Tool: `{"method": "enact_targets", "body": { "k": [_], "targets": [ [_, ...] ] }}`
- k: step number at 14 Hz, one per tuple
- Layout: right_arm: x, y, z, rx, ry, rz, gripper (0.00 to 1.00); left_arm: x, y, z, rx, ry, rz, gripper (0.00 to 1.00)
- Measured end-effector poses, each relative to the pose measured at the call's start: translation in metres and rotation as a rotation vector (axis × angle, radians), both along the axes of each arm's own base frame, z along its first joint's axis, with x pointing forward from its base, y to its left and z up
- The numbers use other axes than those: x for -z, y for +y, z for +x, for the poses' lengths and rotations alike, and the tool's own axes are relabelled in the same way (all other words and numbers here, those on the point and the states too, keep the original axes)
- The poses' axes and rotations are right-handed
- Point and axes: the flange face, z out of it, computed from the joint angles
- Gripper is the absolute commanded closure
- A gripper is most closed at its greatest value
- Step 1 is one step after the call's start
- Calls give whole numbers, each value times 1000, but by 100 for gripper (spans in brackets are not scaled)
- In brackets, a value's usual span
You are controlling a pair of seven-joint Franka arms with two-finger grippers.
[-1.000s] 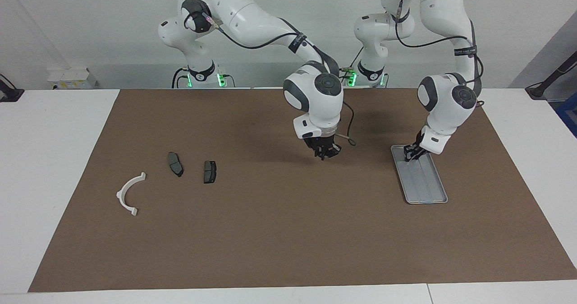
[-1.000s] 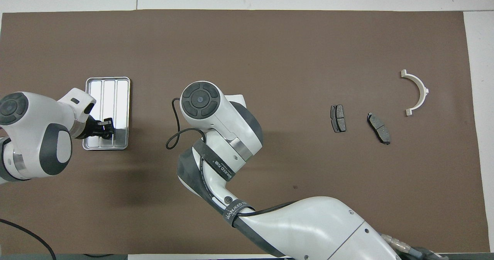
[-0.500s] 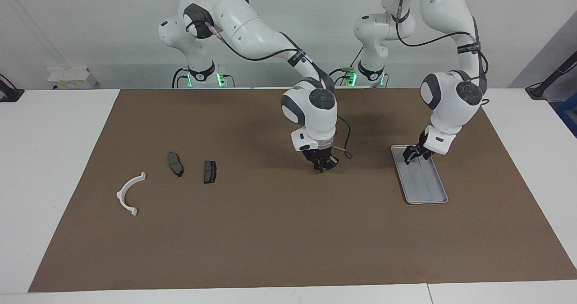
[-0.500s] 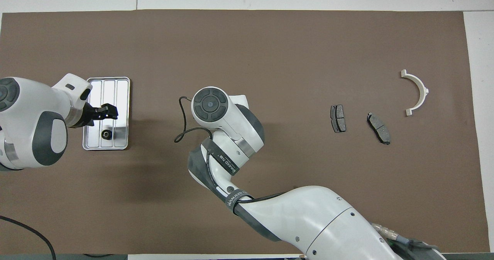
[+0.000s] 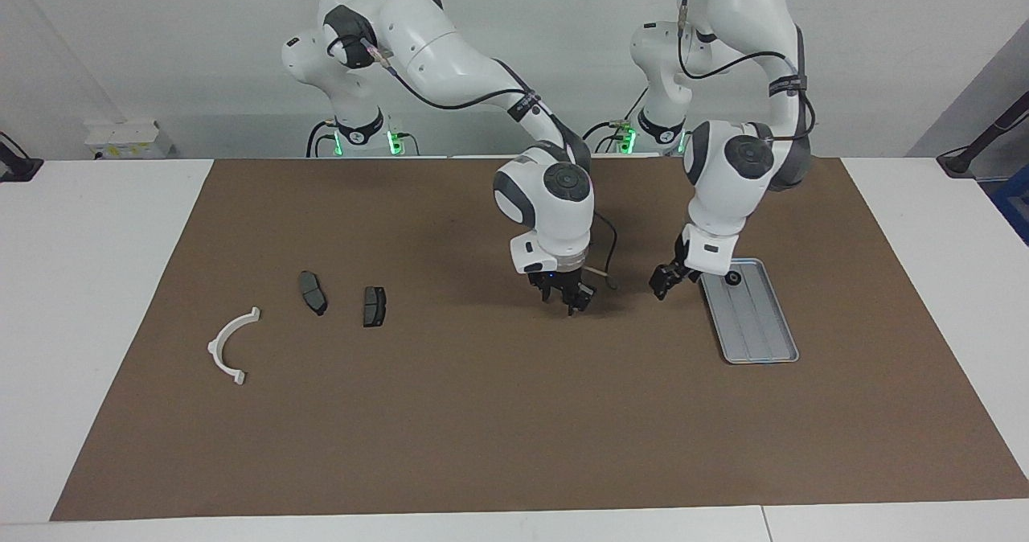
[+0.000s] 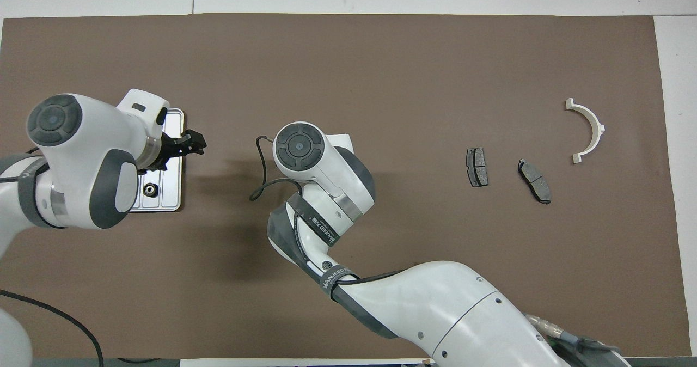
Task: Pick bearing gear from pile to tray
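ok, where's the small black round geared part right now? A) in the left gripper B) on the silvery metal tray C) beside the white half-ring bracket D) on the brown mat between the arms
B: the small black round geared part lies on the floor of the silvery metal tray, at its end nearer the robots, with no gripper on it.

A brown mat (image 5: 482, 413) covers most of the white table (image 5: 80, 285). A small white box (image 5: 127, 138) sits at the table's edge by the wall.

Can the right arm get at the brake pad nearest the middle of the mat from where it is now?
Probably yes. The right gripper hangs over bare mat near the centre, and only open mat lies between it and that brake pad. The left gripper is off by the tray, out of the way.
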Motion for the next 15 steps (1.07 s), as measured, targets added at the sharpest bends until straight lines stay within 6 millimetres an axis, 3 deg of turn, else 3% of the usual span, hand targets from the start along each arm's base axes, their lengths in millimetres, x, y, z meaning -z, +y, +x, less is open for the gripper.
{"method": "enact_targets", "body": {
  "k": [2, 4, 6, 8, 10, 12, 13, 15],
  "targets": [
    [-51, -37, 20, -1, -7, 3, 0, -1, -18, -2, -5, -4, -3, 12],
    [-110, -78, 26, -88, 7, 2, 0, 4, -38, 2, -34, -1, -6, 16],
    [-164, -132, 29, -255, 17, -16, 0, 20, -85, -2, -56, 15, -5, 17],
    [-203, -206, 37, -444, 23, -36, 0, 36, -134, -9, -59, 26, -3, 27],
    [-223, -282, 47, -597, 28, -48, 0, 47, -162, -16, -54, 33, 1, 31],
    [-228, -338, 52, -664, 39, -51, 0, 53, -166, -18, -50, 40, 6, 38],
    [-229, -351, 53, -670, 42, -50, 0, 54, -164, -18, -52, 42, 9, 40],
    [-231, -358, 51, -667, 48, -50, 0, 55, -163, -17, -54, 42, 11, 45]
  ]
}}
